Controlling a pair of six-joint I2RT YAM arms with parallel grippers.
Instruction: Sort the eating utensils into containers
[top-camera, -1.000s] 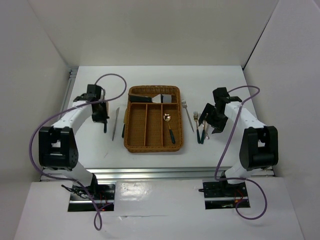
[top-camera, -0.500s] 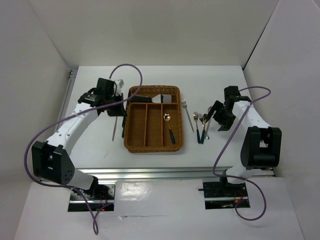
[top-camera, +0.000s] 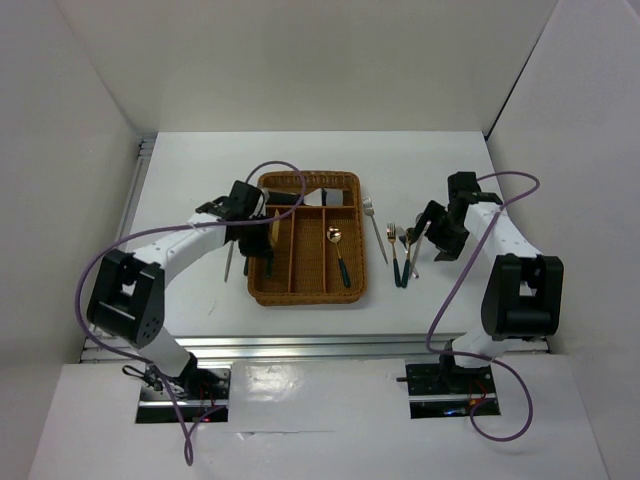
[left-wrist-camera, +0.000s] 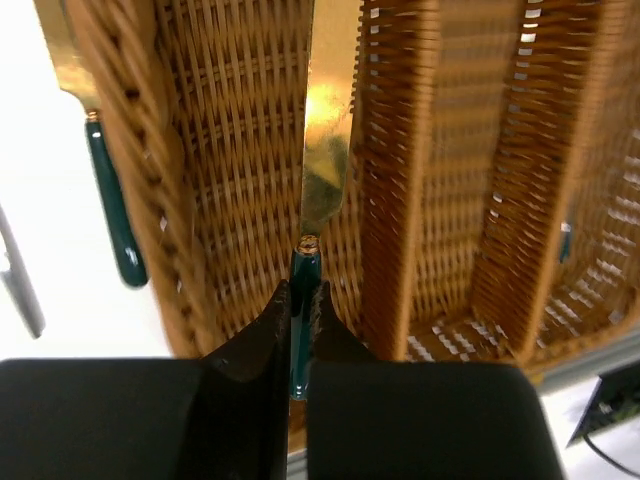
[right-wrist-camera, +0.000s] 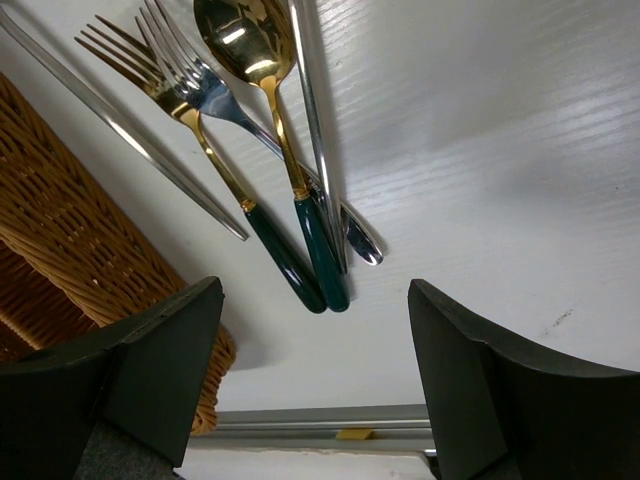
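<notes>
Pinching gold knife (left-wrist-camera: 323, 140), left gripper (left-wrist-camera: 302, 298), wrist view only

- A white table (top-camera: 300, 160) fills the middle, its top matte and evenly lit, with only soft shadows.
- A plain white back wall (top-camera: 300, 60) rises behind it.
- A left side panel (top-camera: 60, 150) and a right side panel (top-camera: 585, 140), both white, close it in.
- A metal rail (top-camera: 320, 346) runs along the table's near edge.
- A white board (top-camera: 320, 425) lies nearest, with two dark cut-outs.

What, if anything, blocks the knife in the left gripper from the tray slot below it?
Nothing visible does. The left gripper holds the knife over the left slot, whose wicker floor shows bare beneath it.
</notes>
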